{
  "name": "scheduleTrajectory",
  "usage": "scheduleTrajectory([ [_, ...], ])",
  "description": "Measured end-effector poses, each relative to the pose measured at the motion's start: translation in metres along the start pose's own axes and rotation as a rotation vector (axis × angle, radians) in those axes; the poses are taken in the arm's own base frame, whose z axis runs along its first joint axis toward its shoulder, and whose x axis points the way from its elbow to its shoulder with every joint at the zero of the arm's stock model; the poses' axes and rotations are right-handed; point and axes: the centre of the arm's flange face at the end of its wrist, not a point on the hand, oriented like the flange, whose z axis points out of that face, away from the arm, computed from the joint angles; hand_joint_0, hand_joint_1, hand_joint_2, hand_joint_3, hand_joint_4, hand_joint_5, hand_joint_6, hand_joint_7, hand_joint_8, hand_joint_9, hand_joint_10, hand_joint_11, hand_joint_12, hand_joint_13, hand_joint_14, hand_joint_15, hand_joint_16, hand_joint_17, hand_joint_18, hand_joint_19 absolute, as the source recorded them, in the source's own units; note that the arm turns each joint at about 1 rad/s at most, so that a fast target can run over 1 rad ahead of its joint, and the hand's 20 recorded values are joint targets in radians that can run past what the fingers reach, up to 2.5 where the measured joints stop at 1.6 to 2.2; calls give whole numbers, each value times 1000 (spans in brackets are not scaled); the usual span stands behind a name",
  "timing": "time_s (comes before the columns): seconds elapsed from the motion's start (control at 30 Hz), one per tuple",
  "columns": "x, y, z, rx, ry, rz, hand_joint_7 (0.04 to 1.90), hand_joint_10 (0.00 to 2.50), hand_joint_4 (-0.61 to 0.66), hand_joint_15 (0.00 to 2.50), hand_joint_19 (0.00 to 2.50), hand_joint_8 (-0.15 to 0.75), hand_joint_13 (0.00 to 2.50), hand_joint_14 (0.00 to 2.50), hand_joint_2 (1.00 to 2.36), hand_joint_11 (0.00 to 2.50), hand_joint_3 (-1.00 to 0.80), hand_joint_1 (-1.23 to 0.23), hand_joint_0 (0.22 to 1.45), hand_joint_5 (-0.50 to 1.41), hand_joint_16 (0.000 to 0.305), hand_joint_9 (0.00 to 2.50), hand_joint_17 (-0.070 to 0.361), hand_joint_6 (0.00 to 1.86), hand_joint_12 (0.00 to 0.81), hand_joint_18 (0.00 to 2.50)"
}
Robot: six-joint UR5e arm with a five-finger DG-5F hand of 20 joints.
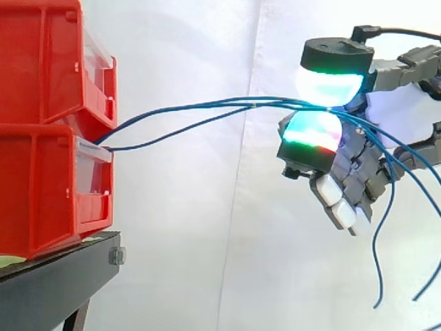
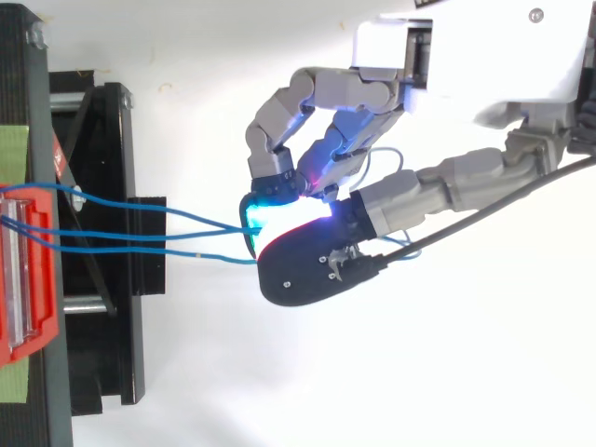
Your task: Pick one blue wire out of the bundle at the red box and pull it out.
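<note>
As I log it: hand [image 2: 410, 197], well clear of the red box [image 1: 48, 193], pads [image 1: 329, 84] clamped on the blue wires [image 2: 200, 254], seemingly several rather than one. Wires run back into the box, none pulled free; singling out and extraction outstanding, I judge. Beneath the box, black stand [image 1: 55, 283]. Behind the box, white curtain [image 1: 207, 241].

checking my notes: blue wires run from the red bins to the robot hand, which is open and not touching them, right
Not quite. In the side view the robot hand is not open: its glowing pads are pinched shut on the blue wires. The rest holds: the wires run from the red bins to it.
</note>
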Motion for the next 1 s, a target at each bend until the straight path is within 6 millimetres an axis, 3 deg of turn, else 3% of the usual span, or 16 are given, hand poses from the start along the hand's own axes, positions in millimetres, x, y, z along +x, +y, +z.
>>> scheduleTrajectory([
  [0.43, 0, 0, 0, 0, 0, 0, 1033, 13, 109, 519, 475, 321, 868, 19, 1010, 482, -363, -872, 656, -151, 54, 783, 121, 943, 411, 750],
  [0.67, 0, 0, 0, 0, 0, 0, 932, 14, 164, 490, 413, 308, 830, 18, 1001, 476, -492, -928, 714, -187, 55, 698, 124, 962, 414, 746],
  [0.77, 0, 0, 0, -1, 0, 0, 907, 11, 172, 497, 423, 303, 820, 20, 1000, 488, -500, -940, 680, -200, 55, 680, 124, 966, 411, 742],
  [0.9, 0, 0, 0, 0, 0, 0, 907, 12, 192, 518, 501, 332, 820, 19, 1000, 484, -500, -783, 531, -193, 59, 722, 133, 955, 430, 719],
  [1.0, 0, 0, 0, 0, 0, 0, 933, 10, 191, 523, 512, 348, 832, 19, 1000, 481, -500, -643, 499, -175, 61, 756, 138, 942, 440, 730],
])
